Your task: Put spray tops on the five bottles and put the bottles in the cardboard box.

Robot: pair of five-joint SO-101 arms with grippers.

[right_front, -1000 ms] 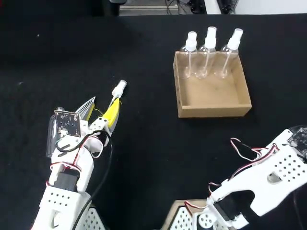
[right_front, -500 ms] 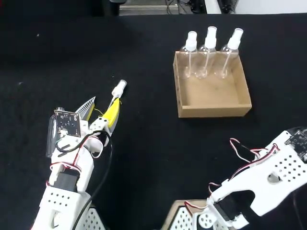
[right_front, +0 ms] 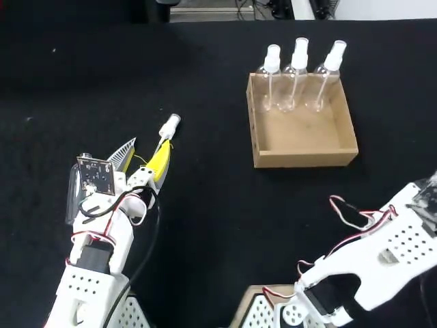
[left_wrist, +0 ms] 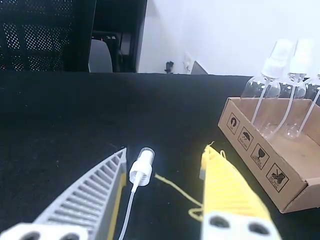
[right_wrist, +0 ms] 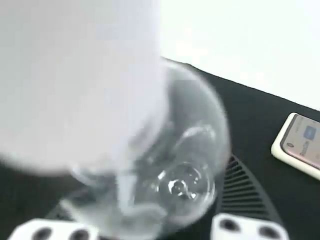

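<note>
A loose white spray top (right_front: 169,126) with its thin tube lies on the black table, just ahead of my left gripper (right_front: 150,145). That gripper is open. In the left wrist view the spray top (left_wrist: 141,167) rests between the grey and yellow fingers of the left gripper (left_wrist: 165,150), untouched. The cardboard box (right_front: 304,158) holds three capped bottles (right_front: 295,75) along its far wall. My right gripper (right_wrist: 145,200) is open around a clear bottle (right_wrist: 175,170) seen very close. The right arm (right_front: 382,253) sits at the table's near right corner.
A clear bottle (right_front: 71,195) lies beside the left arm, on its outer side. A phone (right_wrist: 300,145) lies on the table beyond the bottle between the right fingers. Black table stretches between the arms and in front of the box.
The right arm has risen slightly. The left arm, spray top and box have not moved.
</note>
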